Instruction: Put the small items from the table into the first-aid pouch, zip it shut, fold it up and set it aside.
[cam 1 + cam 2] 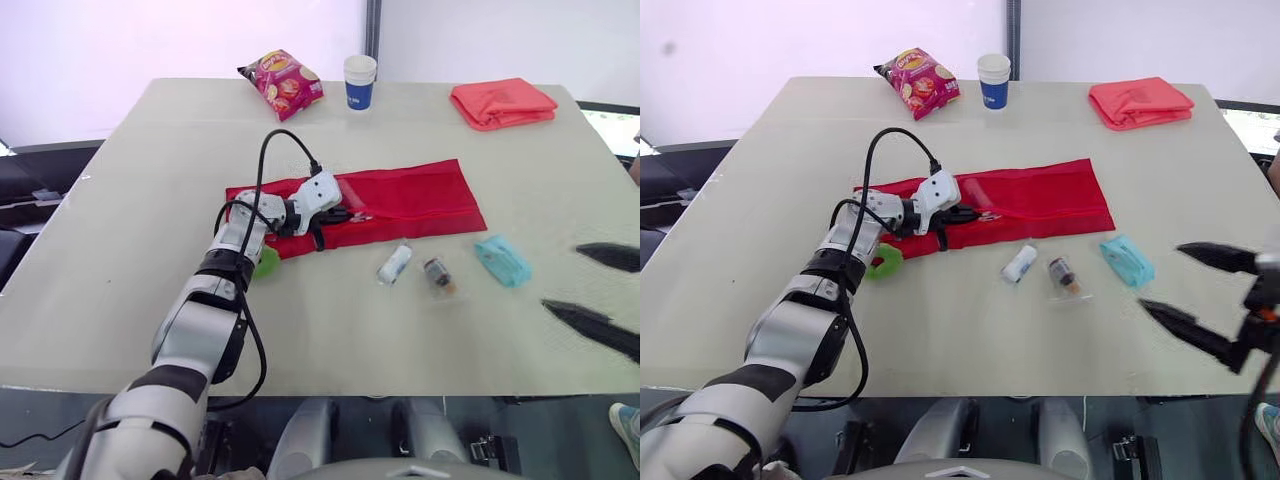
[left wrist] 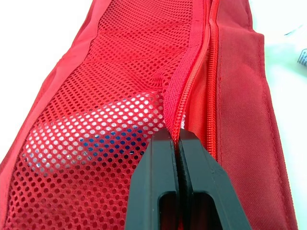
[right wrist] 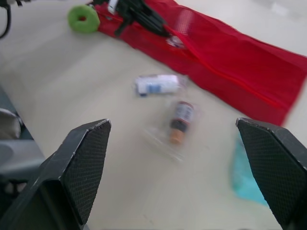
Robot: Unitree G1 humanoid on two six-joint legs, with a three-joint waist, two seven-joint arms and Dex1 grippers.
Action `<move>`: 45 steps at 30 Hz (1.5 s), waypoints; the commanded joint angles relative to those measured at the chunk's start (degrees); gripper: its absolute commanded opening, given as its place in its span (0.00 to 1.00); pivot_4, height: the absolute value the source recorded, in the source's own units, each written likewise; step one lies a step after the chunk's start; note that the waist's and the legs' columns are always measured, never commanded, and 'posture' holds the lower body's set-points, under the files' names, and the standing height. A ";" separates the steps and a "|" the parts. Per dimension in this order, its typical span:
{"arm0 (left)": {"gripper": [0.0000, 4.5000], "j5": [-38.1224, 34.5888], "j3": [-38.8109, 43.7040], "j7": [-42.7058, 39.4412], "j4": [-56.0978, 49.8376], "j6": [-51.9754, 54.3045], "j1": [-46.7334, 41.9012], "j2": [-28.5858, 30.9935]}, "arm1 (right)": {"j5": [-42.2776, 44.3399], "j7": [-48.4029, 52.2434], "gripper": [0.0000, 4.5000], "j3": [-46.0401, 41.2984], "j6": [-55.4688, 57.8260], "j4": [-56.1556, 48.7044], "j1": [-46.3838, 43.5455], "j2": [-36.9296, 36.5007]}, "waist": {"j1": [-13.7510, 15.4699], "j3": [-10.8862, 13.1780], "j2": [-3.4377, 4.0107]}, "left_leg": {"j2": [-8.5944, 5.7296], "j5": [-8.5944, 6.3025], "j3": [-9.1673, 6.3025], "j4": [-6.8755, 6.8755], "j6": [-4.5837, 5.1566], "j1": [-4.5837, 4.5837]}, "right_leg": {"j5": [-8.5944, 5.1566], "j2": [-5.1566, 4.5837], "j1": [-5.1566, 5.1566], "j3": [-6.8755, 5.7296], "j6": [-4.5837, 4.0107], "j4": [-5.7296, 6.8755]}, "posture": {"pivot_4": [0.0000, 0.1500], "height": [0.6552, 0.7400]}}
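The red first-aid pouch (image 1: 410, 198) lies unfolded across the middle of the table. My left gripper (image 1: 347, 213) rests on its left half, shut on the zipper edge (image 2: 184, 91) of the mesh pocket, as the left wrist view (image 2: 178, 138) shows. A white item with blue print (image 2: 108, 132) lies inside the mesh. In front of the pouch lie a white tube (image 1: 394, 265), a small brown bottle in a clear bag (image 1: 437, 275) and a teal packet (image 1: 502, 260). A green ring (image 1: 266, 262) sits by my left forearm. My right gripper (image 1: 1188, 284) hovers wide open, right of the teal packet.
At the table's far edge are a snack bag (image 1: 283, 82), a blue-and-white paper cup (image 1: 360, 80) and a folded coral cloth (image 1: 502, 102). A person's shoe (image 1: 626, 428) shows beyond the table's near right corner.
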 commanded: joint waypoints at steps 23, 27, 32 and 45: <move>0.00 -0.30 0.26 0.81 -7.91 4.02 -0.35 -1.68 | -13.75 -62.34 0.99 46.47 12.67 23.43 -27.29 48.20 | -0.81 -0.02 0.04 | -0.14 0.15 -0.02 -0.02 -0.25 -0.03 | 0.00 0.02 -0.14 0.05 0.00 0.09 | 1.00 1.00; 0.00 -0.40 0.32 0.98 -9.58 5.30 0.33 -1.53 | -19.78 -60.95 0.99 50.67 11.55 25.68 -29.00 47.62 | -1.55 -0.02 0.05 | -0.13 0.15 -0.05 -0.03 -0.26 -0.02 | 0.00 0.04 -0.15 0.04 -0.01 0.11 | 1.00 1.00; 0.00 -0.46 0.32 1.12 -11.12 6.42 1.04 -1.47 | -24.83 -57.27 0.87 54.91 10.17 27.14 -31.01 45.66 | -1.64 -0.03 0.06 | -0.12 0.15 -0.05 -0.04 -0.25 0.02 | 0.00 0.07 -0.15 0.04 -0.01 0.12 | 1.00 1.00; 0.00 -0.82 0.39 1.46 -13.91 8.73 2.36 -1.29 | -28.00 -35.78 0.02 59.95 12.41 22.48 -39.09 24.05 | -1.48 -0.02 0.08 | -0.18 0.14 -0.05 -0.02 -0.24 -0.01 | 0.00 -0.01 -0.13 0.04 0.00 0.06 | 1.00 1.00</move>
